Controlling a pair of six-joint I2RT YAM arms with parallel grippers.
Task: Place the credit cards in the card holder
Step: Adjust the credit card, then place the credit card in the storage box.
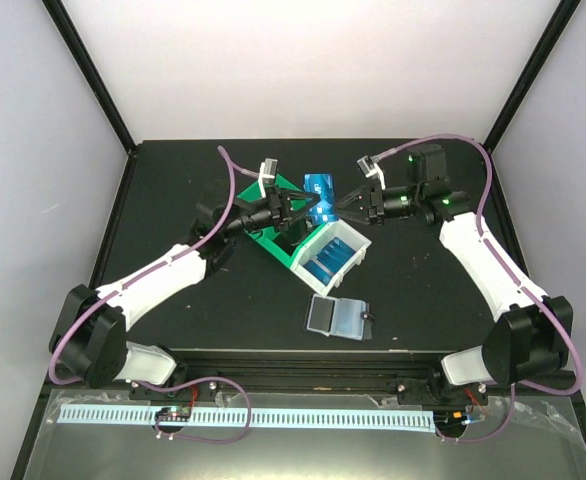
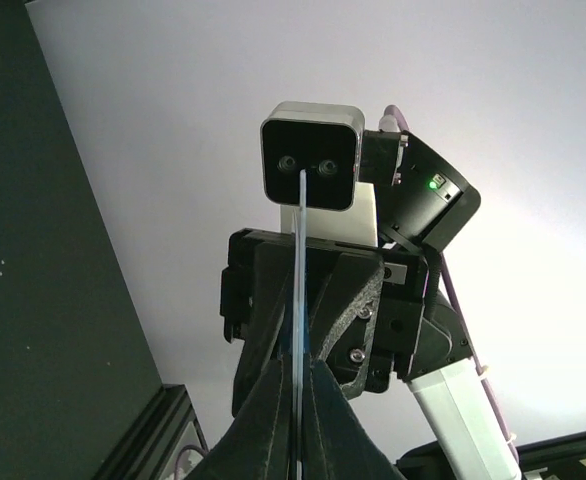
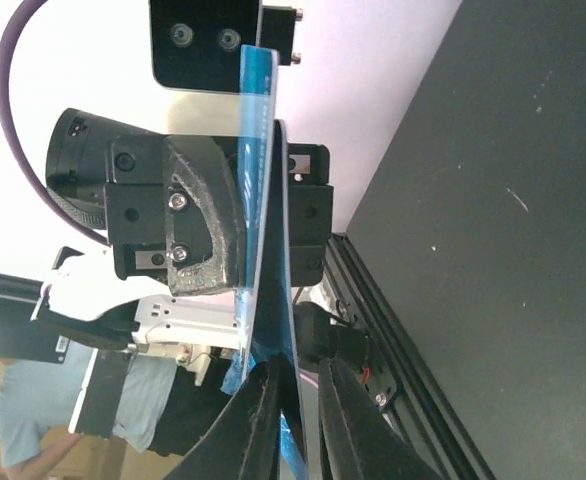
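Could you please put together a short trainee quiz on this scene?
1. True or false: the left claw is shut on a blue credit card held in the air.
2. The card holder is: A) held aloft B) lying open on the table C) folded shut.
3. What lies inside the white bin?
Key: 1 true; 2 B; 3 blue cards.

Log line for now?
card: midair, between both claws | left claw: shut on it | right claw: open around it | card holder: open on table
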